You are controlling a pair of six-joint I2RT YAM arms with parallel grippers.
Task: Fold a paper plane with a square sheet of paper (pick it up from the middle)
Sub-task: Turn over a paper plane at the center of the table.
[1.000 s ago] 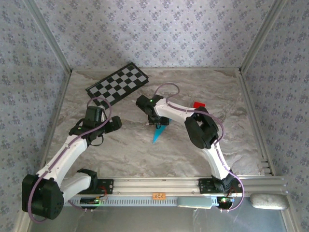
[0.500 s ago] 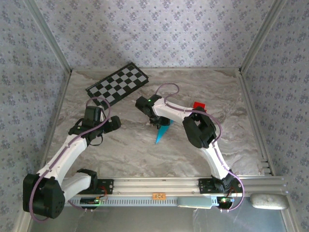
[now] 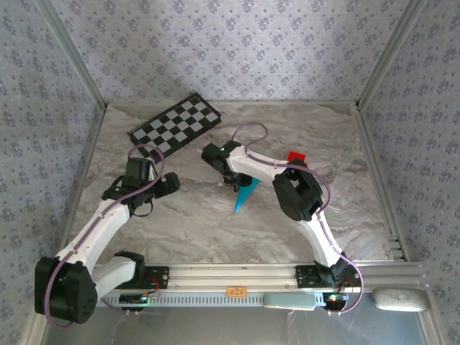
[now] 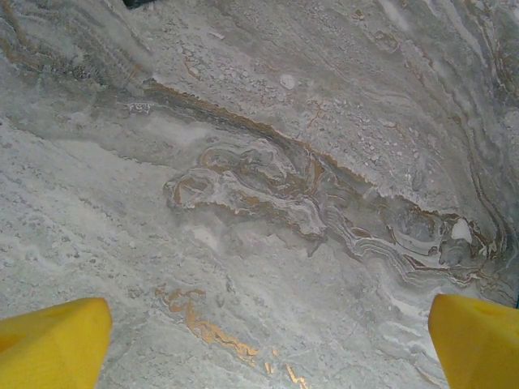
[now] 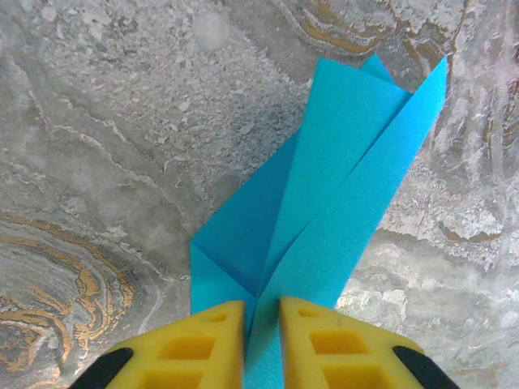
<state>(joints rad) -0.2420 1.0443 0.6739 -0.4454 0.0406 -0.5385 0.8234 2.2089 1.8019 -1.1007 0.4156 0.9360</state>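
Near the middle of the marble-patterned table (image 3: 215, 230), the paper plane (image 3: 244, 195) shows from above as a slim cyan sliver, its narrow tip pointing toward the near edge and its wider end tucked just beside the right gripper (image 3: 237, 184). From the right wrist camera, the right gripper (image 5: 261, 312) has its two yellow fingers (image 5: 211, 336) drawn close together with only a thin slot between them, and a folded edge of the paper plane (image 5: 340, 162) runs into that slot, so the jaws are pinching the paper. Beyond the fingers the cyan layers fan outward and overlap, with sharp creases meeting close to the grip; whether the rest of the paper lies on the table or is lifted off it, I cannot tell. To the left, well apart from the plane, the left gripper (image 3: 172, 184) hangs over bare marble. In its own wrist view the left gripper (image 4: 268, 312) is spread wide, one yellow fingertip at each lower corner and nothing but veined stone between them. A black-and-white checkered board (image 3: 175, 123) lies at an angle on the far left of the table, and a small red block (image 3: 295, 156) sits on the right, partly hidden behind the right arm.
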